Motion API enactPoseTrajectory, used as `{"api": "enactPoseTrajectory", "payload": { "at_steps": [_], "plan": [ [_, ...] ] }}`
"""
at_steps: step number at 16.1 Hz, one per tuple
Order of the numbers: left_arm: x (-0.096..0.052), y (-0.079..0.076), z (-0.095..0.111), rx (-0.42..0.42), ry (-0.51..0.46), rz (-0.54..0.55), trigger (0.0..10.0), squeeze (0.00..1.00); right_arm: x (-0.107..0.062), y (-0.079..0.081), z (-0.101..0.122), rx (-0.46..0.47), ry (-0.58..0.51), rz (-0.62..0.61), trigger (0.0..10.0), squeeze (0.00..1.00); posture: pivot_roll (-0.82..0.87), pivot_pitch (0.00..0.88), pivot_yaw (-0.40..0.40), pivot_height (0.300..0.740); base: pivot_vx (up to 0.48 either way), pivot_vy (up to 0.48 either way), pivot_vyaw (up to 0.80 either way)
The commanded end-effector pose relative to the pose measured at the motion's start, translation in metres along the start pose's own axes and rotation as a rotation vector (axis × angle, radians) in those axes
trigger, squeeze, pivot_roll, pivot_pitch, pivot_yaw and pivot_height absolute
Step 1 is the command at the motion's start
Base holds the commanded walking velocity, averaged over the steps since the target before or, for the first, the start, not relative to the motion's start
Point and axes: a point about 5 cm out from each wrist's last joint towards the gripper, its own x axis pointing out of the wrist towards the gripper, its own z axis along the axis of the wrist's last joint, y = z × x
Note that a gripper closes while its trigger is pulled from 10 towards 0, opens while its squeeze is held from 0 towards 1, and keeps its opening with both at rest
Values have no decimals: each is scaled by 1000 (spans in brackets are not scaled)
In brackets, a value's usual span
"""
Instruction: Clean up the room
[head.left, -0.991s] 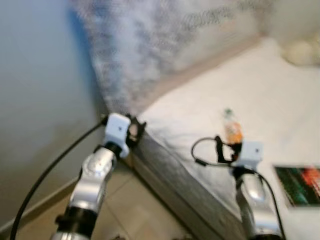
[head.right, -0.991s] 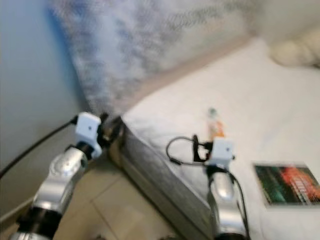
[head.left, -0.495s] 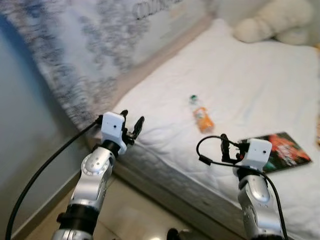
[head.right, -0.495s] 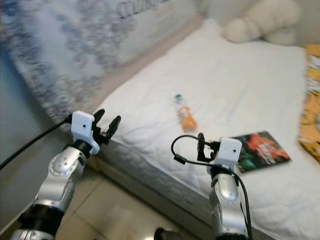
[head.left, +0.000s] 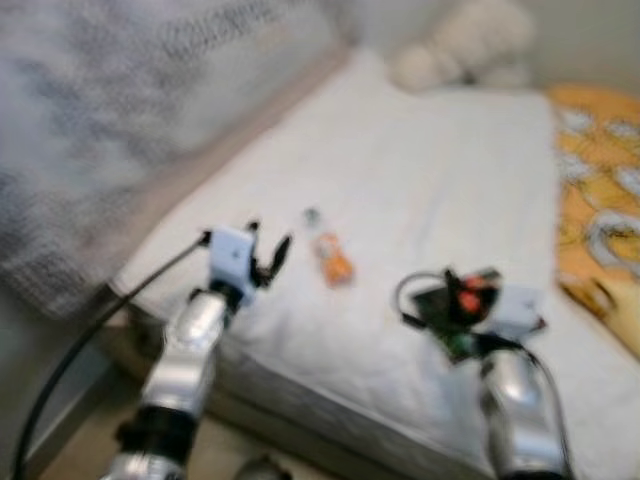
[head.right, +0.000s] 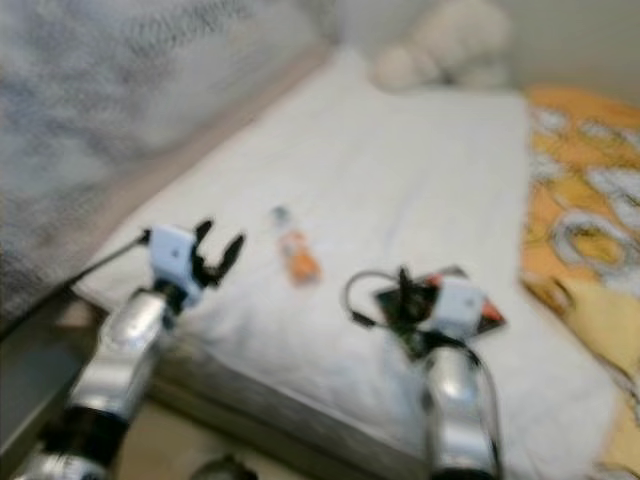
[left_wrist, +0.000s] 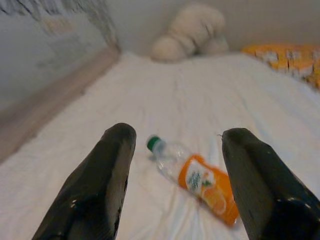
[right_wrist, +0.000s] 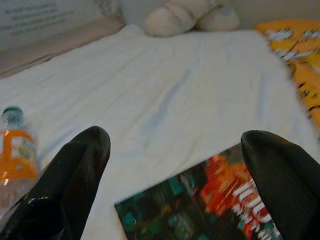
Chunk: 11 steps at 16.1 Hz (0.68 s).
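The white bed (head.left: 440, 150) spreads wide past its near edge, with an orange blanket (head.left: 595, 200) along the right. The left gripper (left_wrist: 175, 165), fingers spread wide and empty, frames the orange bottle (left_wrist: 200, 180) lying just ahead. The right gripper (right_wrist: 175, 170), likewise open and empty, hovers over the magazine (right_wrist: 200, 210).

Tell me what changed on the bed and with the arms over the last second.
Mostly the camera swung, bringing more of the white bed into view; nothing was grasped or released. The left pincer stays open near the clear plastic bottle with the orange label, and the right pincer stays open over the dark, colourful book. Bottle and book lie where they were.
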Motion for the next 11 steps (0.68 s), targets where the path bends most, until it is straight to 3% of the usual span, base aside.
{"api": "enactPoseTrajectory", "payload": {
  "at_steps": [1,2,7,9,11],
  "plan": [
    [1,-4,0,-15,-1,-11,10000,0,-1,-4,1,-16,-5,-1,10000,0,124,0,-25,728,0,0,0],
    [-1,-3,-1,-45,-5,-29,10000,0,0,-2,1,-18,-5,1,10000,0,125,0,-26,728,0,480,0],
    [0,4,-1,-22,4,-6,10000,0,1,0,-2,-29,8,19,10000,0,126,0,-24,728,0,480,0],
    [4,1,-3,34,27,10,10000,0,1,0,-3,-33,10,22,10000,0,121,0,-22,728,0,131,0],
    [6,-4,-1,-3,12,-10,10000,0,2,0,-3,-35,11,21,10000,0,114,0,-21,728,0,0,0]
  ]
}}
